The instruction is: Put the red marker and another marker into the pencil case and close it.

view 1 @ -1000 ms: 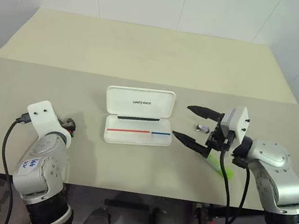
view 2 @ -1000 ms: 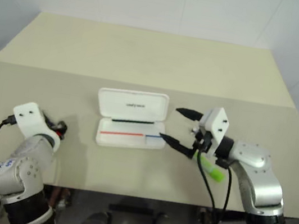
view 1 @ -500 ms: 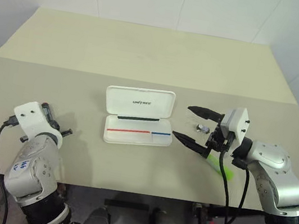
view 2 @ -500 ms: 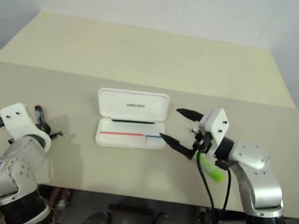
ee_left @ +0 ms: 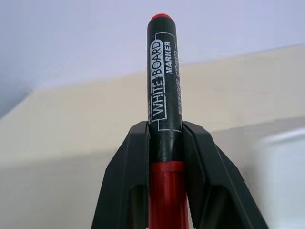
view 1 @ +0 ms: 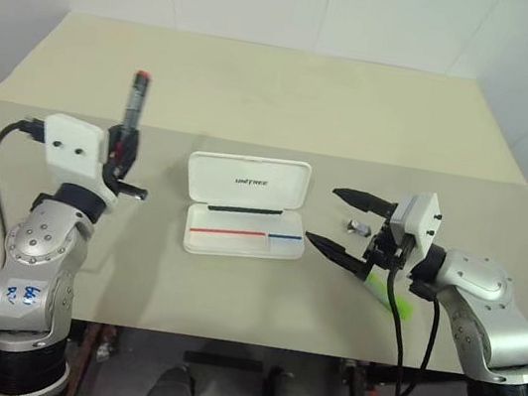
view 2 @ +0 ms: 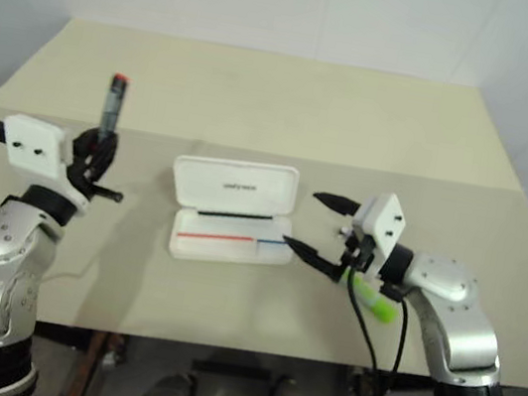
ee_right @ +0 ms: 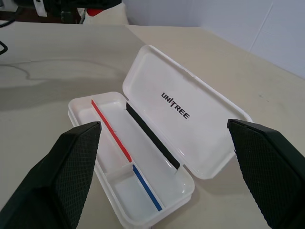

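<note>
Left pincer (view 1: 122,157) clamps the red marker (view 1: 134,102) upright above the bench (view 1: 261,87), at 9 o'clock of the pencil case (view 1: 246,205) — lid up. Right pincer (view 1: 342,225) spread wide, unladen, at 3 o'clock; green highlighter (view 1: 387,294) lies beneath that arm.

1. The pencil case (ee_right: 157,138) is seen as smooth, glossy white plastic
2. The red marker (ee_left: 163,95) is shown with a satin black barrel (white lettering printed on it)
3. A matt beige surface is presented by the table (view 1: 260,97)
4. Textured black pads (ee_right: 71,167) are seen on the right gripper (view 1: 347,224)
</note>
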You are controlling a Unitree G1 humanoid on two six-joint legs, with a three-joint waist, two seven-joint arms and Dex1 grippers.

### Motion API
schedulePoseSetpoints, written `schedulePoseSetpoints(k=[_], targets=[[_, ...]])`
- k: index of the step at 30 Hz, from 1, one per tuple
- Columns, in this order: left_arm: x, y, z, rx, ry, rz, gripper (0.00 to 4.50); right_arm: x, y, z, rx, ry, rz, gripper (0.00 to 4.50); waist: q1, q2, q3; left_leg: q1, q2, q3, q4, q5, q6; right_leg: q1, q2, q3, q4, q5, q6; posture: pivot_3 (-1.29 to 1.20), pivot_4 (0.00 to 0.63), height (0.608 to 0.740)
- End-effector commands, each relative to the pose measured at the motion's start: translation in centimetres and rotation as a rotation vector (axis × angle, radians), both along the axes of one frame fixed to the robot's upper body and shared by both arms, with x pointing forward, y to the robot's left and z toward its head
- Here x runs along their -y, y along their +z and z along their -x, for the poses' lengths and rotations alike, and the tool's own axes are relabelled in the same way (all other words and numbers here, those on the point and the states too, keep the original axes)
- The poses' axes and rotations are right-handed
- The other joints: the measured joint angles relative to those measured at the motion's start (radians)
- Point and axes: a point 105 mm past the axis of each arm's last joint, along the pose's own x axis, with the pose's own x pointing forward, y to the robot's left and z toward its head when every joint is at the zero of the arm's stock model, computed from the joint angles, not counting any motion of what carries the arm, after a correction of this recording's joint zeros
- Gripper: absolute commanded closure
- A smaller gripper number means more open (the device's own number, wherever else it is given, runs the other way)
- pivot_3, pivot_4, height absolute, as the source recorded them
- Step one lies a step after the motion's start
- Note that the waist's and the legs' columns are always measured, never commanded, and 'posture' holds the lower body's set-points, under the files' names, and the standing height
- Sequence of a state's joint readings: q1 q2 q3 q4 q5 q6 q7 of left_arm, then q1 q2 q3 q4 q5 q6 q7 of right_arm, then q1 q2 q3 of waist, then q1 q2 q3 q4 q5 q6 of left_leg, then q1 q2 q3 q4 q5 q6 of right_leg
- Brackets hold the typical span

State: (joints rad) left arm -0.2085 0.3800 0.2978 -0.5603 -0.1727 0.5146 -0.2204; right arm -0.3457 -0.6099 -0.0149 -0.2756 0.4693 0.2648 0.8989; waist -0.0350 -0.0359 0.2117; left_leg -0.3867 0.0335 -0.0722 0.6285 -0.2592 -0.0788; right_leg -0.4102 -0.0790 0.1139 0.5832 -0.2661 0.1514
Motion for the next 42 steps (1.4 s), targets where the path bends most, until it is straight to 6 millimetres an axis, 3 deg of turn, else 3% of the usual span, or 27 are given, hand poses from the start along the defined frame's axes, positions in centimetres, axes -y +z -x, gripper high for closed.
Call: schedulePoseSetpoints(k=[1, 11, 17, 23, 29, 35, 42], targets=[[3.0, 0.7, 1.7, 0.089, -0.242, -0.218, 3.97, 0.6, 1.5, -0.1, 0.063, -0.027, -0.012, 0.00, -0.002, 0.000, 0.000, 0.000, 0.000, 0.000, -0.001, 0.000, 0.000, -0.001, 0.000, 0.000, 0.000, 0.000, 0.000, 0.00, 0.150, 0.740], [5.8, -1.2, 3.7, 0.168, -0.574, -0.540, 3.97, 2.0, 1.4, 0.1, 0.067, -0.088, -0.007, 0.00, 0.005, 0.000, 0.000, 0.000, 0.000, 0.000, 0.000, 0.000, 0.000, -0.001, 0.000, 0.000, 0.000, 0.000, -0.001, 0.00, 0.150, 0.740], [7.1, -3.2, 2.4, 0.100, -0.730, -0.560, 3.97, 2.5, 2.0, 1.3, 0.060, -0.077, -0.007, 0.00, 0.006, 0.000, 0.000, -0.001, 0.000, 0.000, 0.000, 0.000, 0.001, 0.000, 0.000, 0.000, 0.000, 0.000, 0.000, 0.00, 0.150, 0.740], [7.5, -5.2, 0.5, 0.014, -0.824, -0.641, 3.97, 1.0, 2.9, 3.6, 0.046, 0.018, 0.015, 0.00, 0.002, 0.001, 0.000, 0.000, 0.000, 0.000, 0.000, 0.000, 0.001, -0.001, 0.000, 0.000, 0.002, 0.000, 0.000, 0.00, 0.150, 0.740], [8.0, -5.9, -1.7, -0.038, -0.845, -0.673, 3.97, -1.0, 3.3, 5.9, 0.009, 0.138, 0.001, 0.00, 0.006, 0.001, 0.000, 0.000, 0.000, 0.000, 0.001, 0.000, 0.001, -0.001, 0.000, 0.000, 0.002, 0.000, 0.000, 0.00, 0.150, 0.740], [8.5, -5.8, -3.1, -0.043, -0.856, -0.676, 3.97, -0.9, 2.5, 5.9, -0.010, 0.128, 0.030, 0.00, 0.007, 0.001, 0.000, -0.001, 0.000, 0.000, 0.000, 0.000, 0.001, -0.001, 0.000, 0.000, 0.002, 0.001, 0.003, 0.00, 0.150, 0.740], [8.9, -7.1, -3.9, -0.120, -0.885, -0.690, 3.97, -0.7, 2.7, 5.3, 0.009, 0.103, 0.024, 0.00, 0.006, 0.001, 0.000, 0.000, 0.000, 0.000, 0.000, 0.000, 0.001, -0.001, 0.000, 0.000, 0.002, 0.001, 0.003, 0.00, 0.150, 0.740]])
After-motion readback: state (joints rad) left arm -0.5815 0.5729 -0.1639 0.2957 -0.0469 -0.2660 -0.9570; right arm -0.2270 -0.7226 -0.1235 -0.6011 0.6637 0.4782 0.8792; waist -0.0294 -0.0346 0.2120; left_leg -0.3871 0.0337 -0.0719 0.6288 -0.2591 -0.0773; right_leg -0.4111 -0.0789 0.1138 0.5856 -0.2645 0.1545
